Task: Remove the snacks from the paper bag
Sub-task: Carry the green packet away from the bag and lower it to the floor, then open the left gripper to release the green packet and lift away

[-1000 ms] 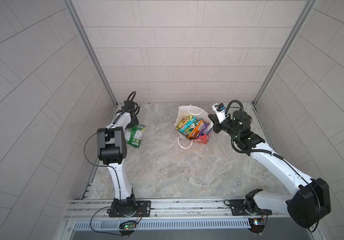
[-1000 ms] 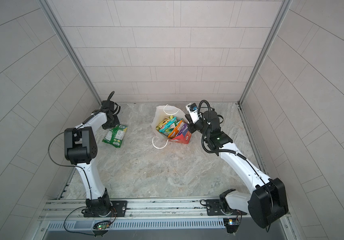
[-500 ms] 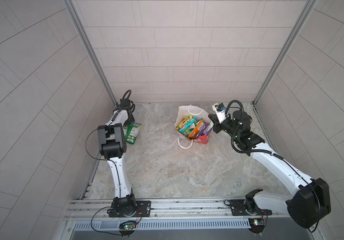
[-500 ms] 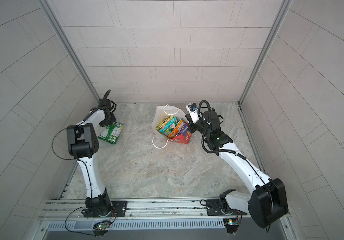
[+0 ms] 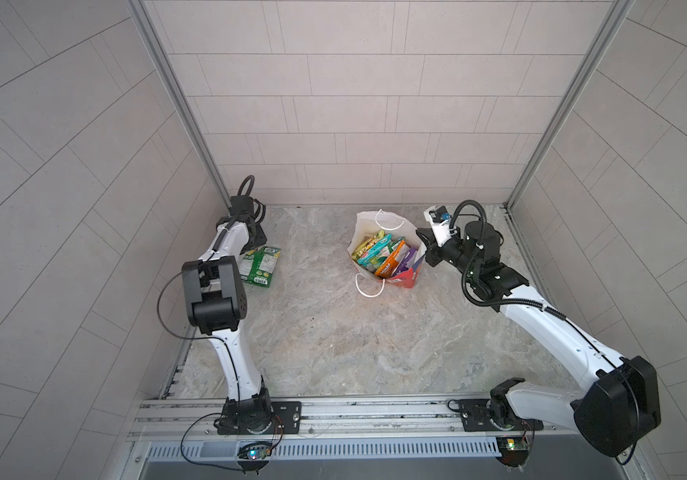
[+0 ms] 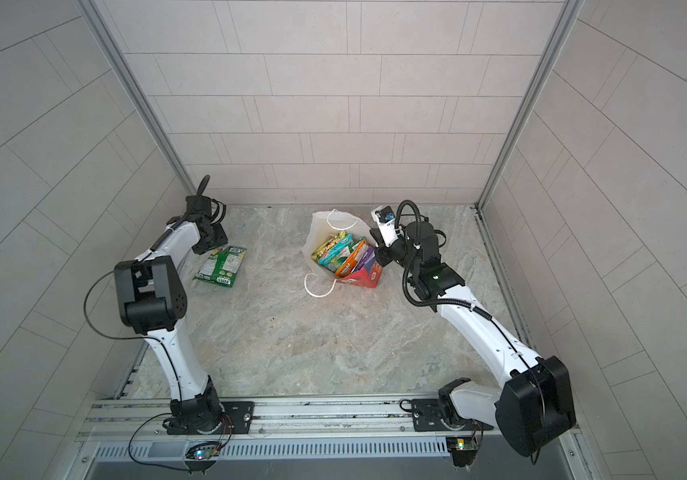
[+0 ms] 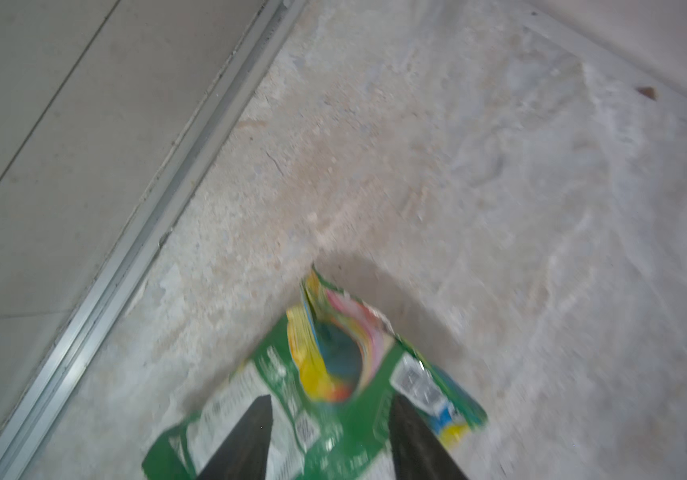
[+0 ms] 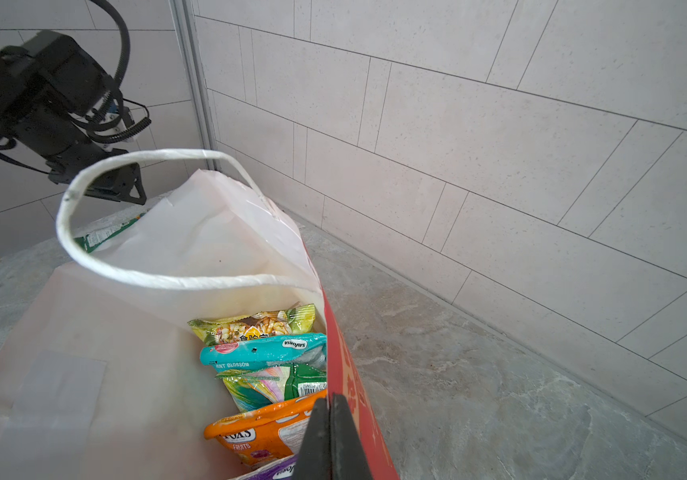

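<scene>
Pinching the paper bag [image 5: 364,224] rim, right gripper [image 8: 329,399] clamps; left gripper [image 7: 330,399] released above green packet [image 5: 262,266].

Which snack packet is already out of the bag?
The green packet, lying flat by the left gripper; the other packets stand inside the paper bag.

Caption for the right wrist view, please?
Right tool pinches the red rim of the paper bag, with colourful snacks packed inside.
</scene>
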Robot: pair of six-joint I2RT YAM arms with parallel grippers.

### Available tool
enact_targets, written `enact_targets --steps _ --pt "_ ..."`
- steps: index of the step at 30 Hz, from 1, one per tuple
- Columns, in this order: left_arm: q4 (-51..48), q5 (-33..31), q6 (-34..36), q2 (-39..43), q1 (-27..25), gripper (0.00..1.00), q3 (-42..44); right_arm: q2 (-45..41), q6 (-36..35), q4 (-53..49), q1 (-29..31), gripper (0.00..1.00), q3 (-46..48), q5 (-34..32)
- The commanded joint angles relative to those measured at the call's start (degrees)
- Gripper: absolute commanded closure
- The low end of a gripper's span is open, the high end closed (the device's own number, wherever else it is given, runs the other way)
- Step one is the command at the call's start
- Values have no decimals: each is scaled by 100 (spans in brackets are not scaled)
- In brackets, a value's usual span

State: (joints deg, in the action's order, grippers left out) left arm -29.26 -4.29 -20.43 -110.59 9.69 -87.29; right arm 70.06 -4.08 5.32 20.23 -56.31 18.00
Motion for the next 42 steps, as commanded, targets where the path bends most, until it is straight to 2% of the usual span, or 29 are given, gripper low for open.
enact_targets --steps 1,3,6,9,16,25,29,31,34,37,39,42 --pt "987 288 -210 514 -32 58 1077 -151 -7 397 42 100 -103 134" --pt "1128 239 -154 503 -40 64 1258 -139 12 432 43 100 -86 141" --pt "579 326 -15 145 -38 68 829 -83 34 468 44 100 -106 206" --pt "213 479 65 -327 -38 68 327 -98 27 436 43 100 -99 187" --pt "343 479 -87 -815 -42 68 169 -136 -27 412 42 100 -81 121" --pt "486 348 -168 -821 27 68 64 -111 -8 393 43 100 -90 143" --pt "404 555 -200 -626 31 65 49 -151 -23 377 43 100 -87 134" --pt "570 606 -301 -242 19 63 369 -155 -17 380 43 100 -95 134" --pt "1457 514 -645 744 6 61 1439 -120 2 400 47 100 -99 152" --pt "1876 84 -888 1677 -44 60 2294 -83 38 433 43 100 -97 203" --pt "2160 47 -1146 2173 -55 67 2926 -72 51 434 43 100 -99 217" --pt "2575 76 -1567 2573 -153 85 3777 -72 74 496 45 100 -90 230"
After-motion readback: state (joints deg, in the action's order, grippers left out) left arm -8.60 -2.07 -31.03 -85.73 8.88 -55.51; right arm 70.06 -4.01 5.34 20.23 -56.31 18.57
